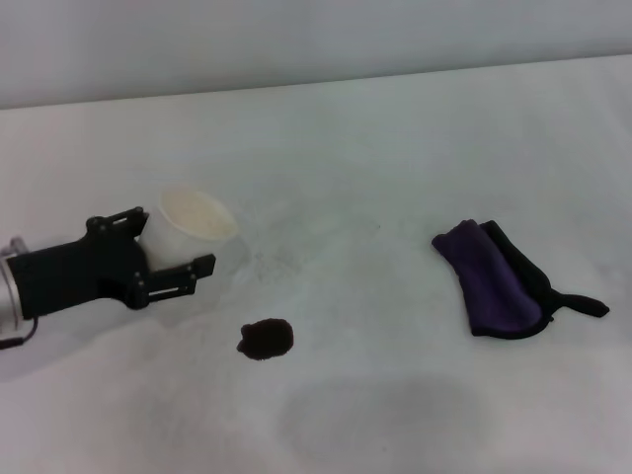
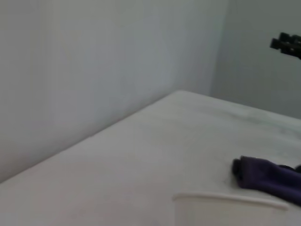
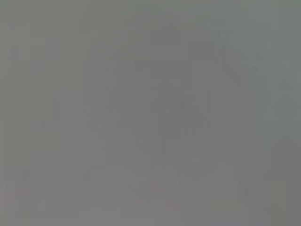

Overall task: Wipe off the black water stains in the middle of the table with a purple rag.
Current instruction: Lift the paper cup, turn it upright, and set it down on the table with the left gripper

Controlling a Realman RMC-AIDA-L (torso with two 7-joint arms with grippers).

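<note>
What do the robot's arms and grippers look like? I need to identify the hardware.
Only the left gripper shows clearly: matte black, boxy, with slim bracket-like fingers and small screws. Behind it sits a silver-grey wrist section with a thin black cable. The right arm is not in the head view.

Bare table [image 1: 395, 178] between stain [image 1: 265, 339], rag [image 1: 491, 276]

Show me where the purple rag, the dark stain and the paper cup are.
purple rag [image 1: 491, 283], head view, middle of the folded cloth.
black water stains [image 1: 265, 339], head view, centre of the blotch.
paper cup [image 1: 183, 236], head view, its side wall.
</note>
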